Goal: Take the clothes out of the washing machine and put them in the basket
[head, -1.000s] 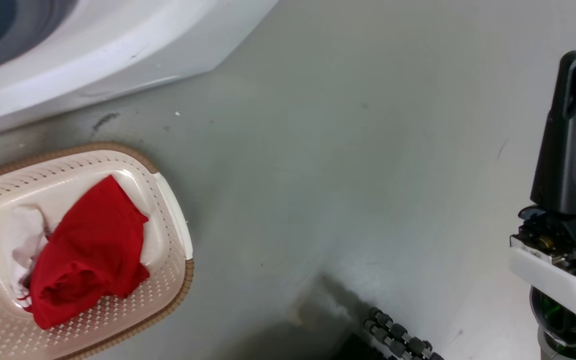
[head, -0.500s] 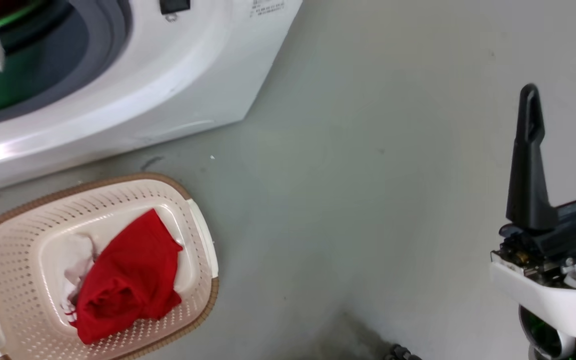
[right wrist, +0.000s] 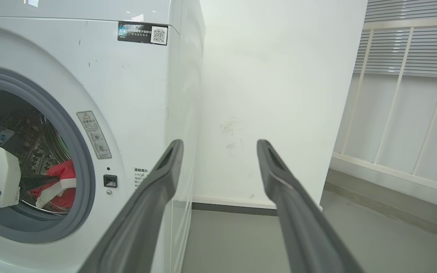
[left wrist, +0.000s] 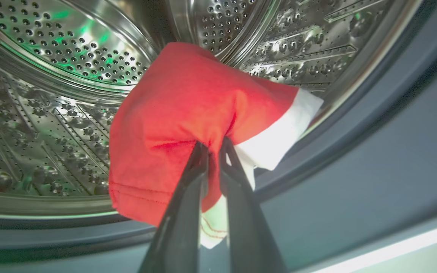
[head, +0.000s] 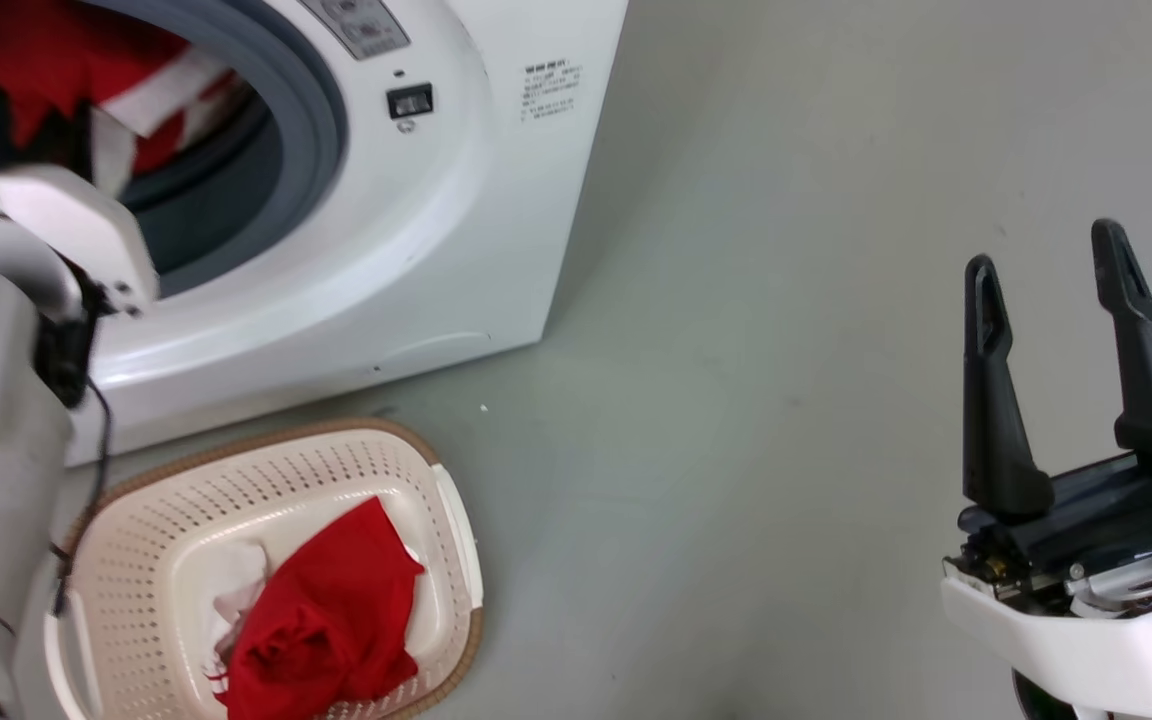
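grey floor (head: pixel 736 420) spreads out below me. my left hand (left wrist: pixel 214 146) is pinched tight on a red garment (left wrist: pixel 180 106) with a white band, held at the mouth of the washing machine (head: pixel 456 200), with the steel drum (left wrist: pixel 51 57) behind it. nearer, just in front of the machine, the basket (head: pixel 136 560) holds another red piece (head: pixel 336 620). far right, my right hand (head: pixel 1044 250) is spread wide, holding nothing.
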### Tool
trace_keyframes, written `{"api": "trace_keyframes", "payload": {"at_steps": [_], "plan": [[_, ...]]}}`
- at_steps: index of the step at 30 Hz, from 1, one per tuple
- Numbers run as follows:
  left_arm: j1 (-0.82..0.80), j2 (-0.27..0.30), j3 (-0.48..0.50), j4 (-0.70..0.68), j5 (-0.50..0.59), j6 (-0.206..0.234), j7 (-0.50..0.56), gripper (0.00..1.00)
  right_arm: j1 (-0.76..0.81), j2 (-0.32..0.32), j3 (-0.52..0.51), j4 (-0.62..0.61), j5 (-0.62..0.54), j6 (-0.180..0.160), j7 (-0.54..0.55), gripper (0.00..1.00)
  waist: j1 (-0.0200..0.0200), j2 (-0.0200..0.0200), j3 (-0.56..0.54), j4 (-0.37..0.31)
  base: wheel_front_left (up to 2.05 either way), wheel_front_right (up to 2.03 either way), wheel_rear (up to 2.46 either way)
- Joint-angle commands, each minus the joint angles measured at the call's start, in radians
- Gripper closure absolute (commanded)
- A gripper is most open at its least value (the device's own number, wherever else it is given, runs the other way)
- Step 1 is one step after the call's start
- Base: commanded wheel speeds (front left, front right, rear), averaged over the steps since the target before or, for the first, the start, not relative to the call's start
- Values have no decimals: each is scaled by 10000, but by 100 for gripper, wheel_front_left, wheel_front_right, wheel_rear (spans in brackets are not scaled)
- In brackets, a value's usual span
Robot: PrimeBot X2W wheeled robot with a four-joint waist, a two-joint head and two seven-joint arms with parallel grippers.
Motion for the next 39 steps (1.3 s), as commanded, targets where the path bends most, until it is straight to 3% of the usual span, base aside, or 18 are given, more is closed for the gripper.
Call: {"api": "trace_keyframes", "payload": {"at_steps": [1, 11, 27, 39], "plan": [[528, -146, 20, -295, -108, 112, -275, 100, 238, 4, 8, 38, -127, -3, -23, 0, 2, 0, -483, 217, 0, 0, 0], [2507, -287, 186, -1880, -411, 672, -808, 100, 860, 4, 11, 256, -406, -3, -23, 0, 2, 0, -1456, 524, 0, 0, 0], [6812, -150, 12, -5815, -803, 2174, -616, 100, 1873, 5, 15, 781, -893, -3, -23, 0, 2, 0, -2796, 890, 0, 0, 0], [8419, -11, -394, -6894, -953, 2611, -111, 100, 2081, 5, 84, 984, -1009, -3, -23, 0, 2, 0, -3017, 1011, 0, 0, 0]]}}
